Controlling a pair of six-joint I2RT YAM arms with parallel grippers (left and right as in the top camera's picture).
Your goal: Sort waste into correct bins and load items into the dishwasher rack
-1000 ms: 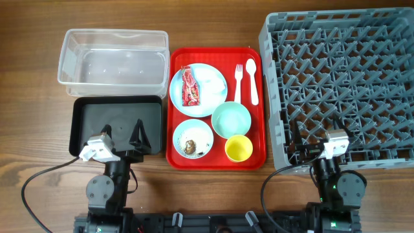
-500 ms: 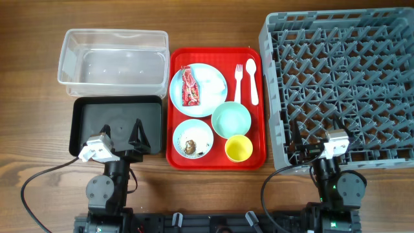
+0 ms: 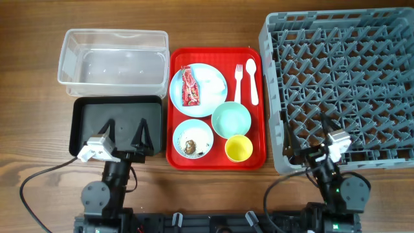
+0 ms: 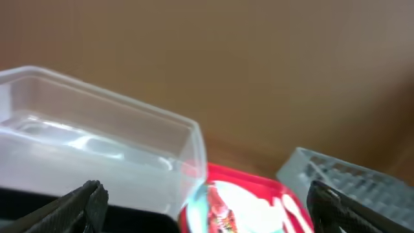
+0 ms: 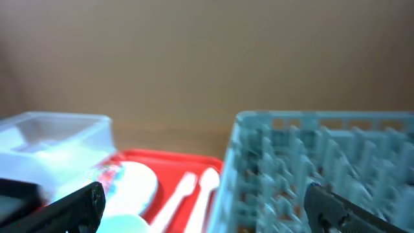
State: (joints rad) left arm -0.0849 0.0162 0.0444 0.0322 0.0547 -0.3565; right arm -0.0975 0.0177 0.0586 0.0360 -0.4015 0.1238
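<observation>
Overhead alone lays out the whole red serving tray (image 3: 217, 50): blue plate (image 3: 206, 96) carrying the red wrapper (image 3: 189, 86) and white tissue (image 3: 211, 77), blue bowl (image 3: 197, 129) holding brownish scraps (image 3: 189, 146), mint bowl (image 3: 231, 120), yellow cup (image 3: 239, 148), fork (image 3: 238, 81) and spoon (image 3: 251, 81), with the left jaws spread above the black tray (image 3: 87, 116) and the right jaws spread over the grey rack (image 3: 343, 65) at its near edge. The wrist views (both blurred) instead give heights: the left shows the clear tub (image 4: 97, 149) with its tall side wall, the right the rack's wall rising beside the tray on the desk (image 3: 194, 194).
</observation>
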